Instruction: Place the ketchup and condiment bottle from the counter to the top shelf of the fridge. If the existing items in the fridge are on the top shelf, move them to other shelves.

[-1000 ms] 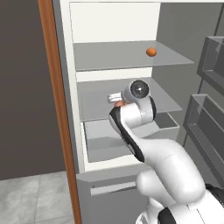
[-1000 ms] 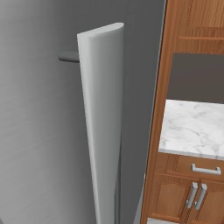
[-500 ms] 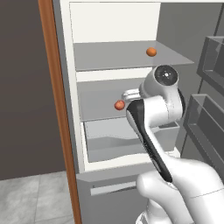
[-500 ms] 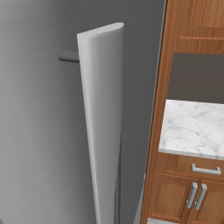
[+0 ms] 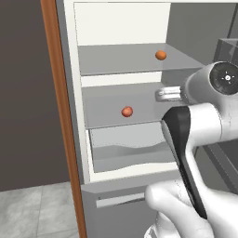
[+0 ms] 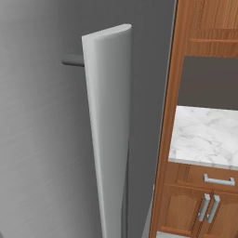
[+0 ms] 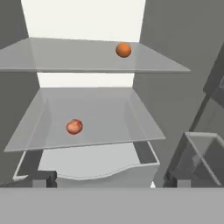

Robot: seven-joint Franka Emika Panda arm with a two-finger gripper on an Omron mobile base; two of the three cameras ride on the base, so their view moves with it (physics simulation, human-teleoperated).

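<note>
The fridge (image 5: 139, 42) is cut off at twelve o'clock; its drawer (image 5: 125, 144) is partly hidden at three o'clock by the arm (image 5: 195, 139)

1. Smooth, matt grey plate for the top shelf (image 7: 65, 57), semi-clear looking, like frosted plastic or glass.
2. Same smooth grey finish on the lower shelf (image 7: 109, 113).
3. Matt white inner frame on the fridge (image 5: 76, 93), plastic in look.
4. Glossy skin with a soft highlight on the orange fruit (image 7: 124, 50); slightly mottled sheen on the pinkish-red fruit (image 7: 74, 126).
5. Brushed, faintly streaked grey metal look on the fridge door (image 6: 37, 139); smooth satin grey on the door handle (image 6: 109, 130).
6. Polished white-grey marble veining on the counter (image 6: 204, 135).
7. Warm brown grained wood on the cabinets (image 6: 186, 204), with shiny metal handles (image 6: 218, 180).
</note>
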